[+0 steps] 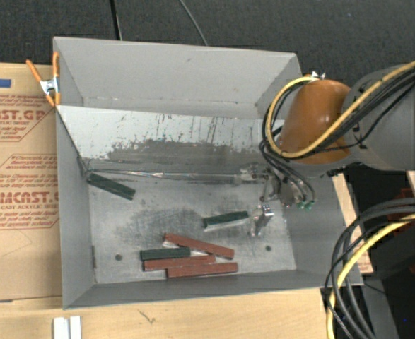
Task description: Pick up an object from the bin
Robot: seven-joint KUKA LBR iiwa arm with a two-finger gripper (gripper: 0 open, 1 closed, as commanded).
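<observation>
- The gripper (261,222) is low over the floor of the grey metal bin (172,69), right of centre; whether it is spread or pressed together cannot be told.
- At its 9 o'clock, just beside it, lies a dark green flat bar (225,220).
- At 8 o'clock is a cluster of reddish-brown and dark green flat bars (200,268).
- Far out, between 9 and 10 o'clock, lies a second dark green bar (110,186).

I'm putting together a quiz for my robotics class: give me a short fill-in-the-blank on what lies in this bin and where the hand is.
1. The hand is by the right end of a bar coloured dark ____.
2. A second bar like it lies alone near the bin's ____ wall, as seen in the view.
3. The heap by the front wall is mostly reddish-____ bars.
Missing words: green; left; brown.
</observation>
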